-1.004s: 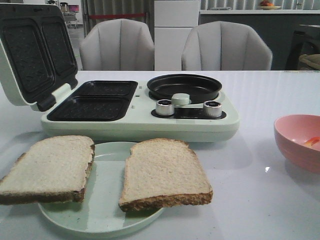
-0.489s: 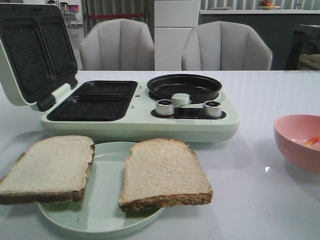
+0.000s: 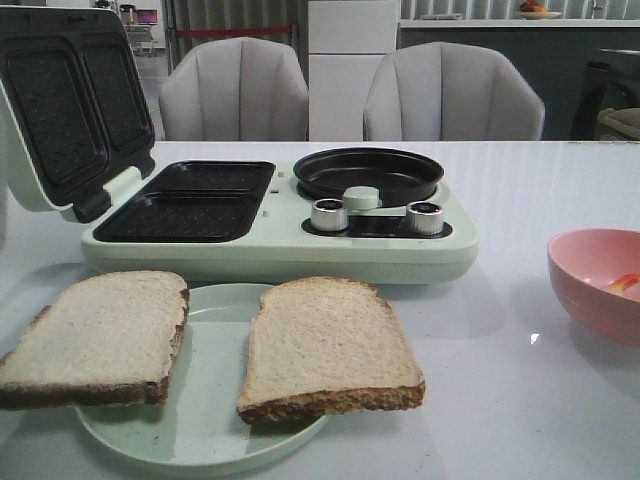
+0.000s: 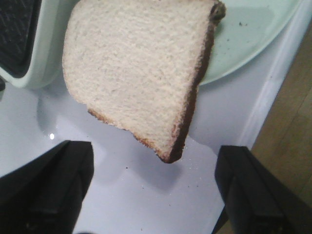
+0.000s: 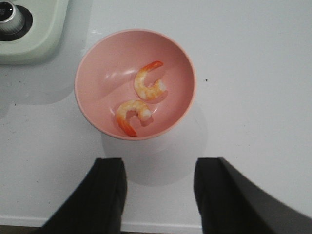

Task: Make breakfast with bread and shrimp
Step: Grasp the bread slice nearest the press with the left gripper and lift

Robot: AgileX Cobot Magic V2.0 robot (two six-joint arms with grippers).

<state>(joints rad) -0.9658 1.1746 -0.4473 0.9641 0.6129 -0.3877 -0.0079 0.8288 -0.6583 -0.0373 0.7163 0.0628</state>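
Two slices of bread lie near the front of a white counter (image 3: 520, 200): the left slice (image 3: 100, 335) hangs well over the rim of a pale green plate (image 3: 205, 440), and the right slice (image 3: 325, 345) sits just beside it, mostly on the plate. Behind the plate stands a pale green breakfast maker (image 3: 290, 245) with its lid (image 3: 65, 105) raised at the left, showing two dark square grill wells (image 3: 190, 200). To the right of the wells sits a round black pan (image 3: 368, 172), and in front of the pan are two silver knobs (image 3: 329, 214) with a round pale green knob (image 3: 361, 197) between them. At the right edge of the counter is a pink bowl (image 5: 134, 51) holding two curled orange-pink shrimp (image 5: 148, 82), lying close together, possibly touching. The left claw (image 4: 151, 190) hovers above the overhanging slice, its dark fingers (image 4: 46, 185) spread wide apart and gripping nothing. The right claw (image 5: 158, 195) hangs above the counter just beside the bowl, fingers (image 5: 105, 195) likewise parted and empty. Two grey chairs (image 3: 235, 90) stand behind the counter.
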